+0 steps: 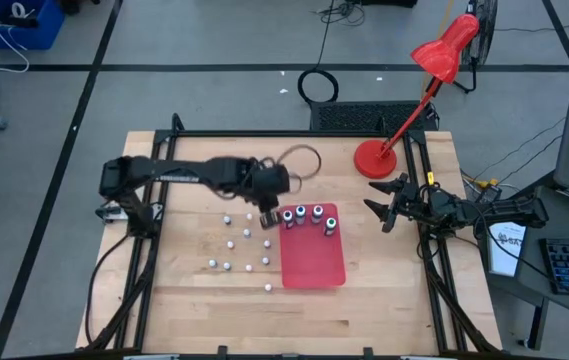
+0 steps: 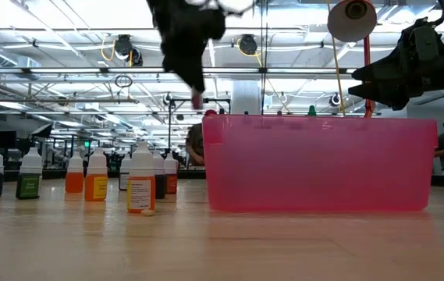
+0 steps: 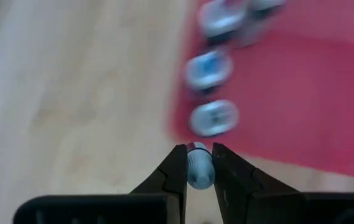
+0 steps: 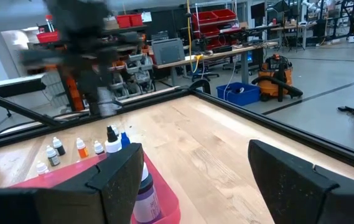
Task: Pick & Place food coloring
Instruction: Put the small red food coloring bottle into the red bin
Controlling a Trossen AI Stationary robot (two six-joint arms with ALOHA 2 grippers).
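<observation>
Left claw, bottle, tray edge

Translucent plastic tray, wooden table

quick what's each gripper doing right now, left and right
Left gripper: closed on a food coloring bottle, beside the red tray.
Right gripper: open, empty, waiting off to the side.
</observation>
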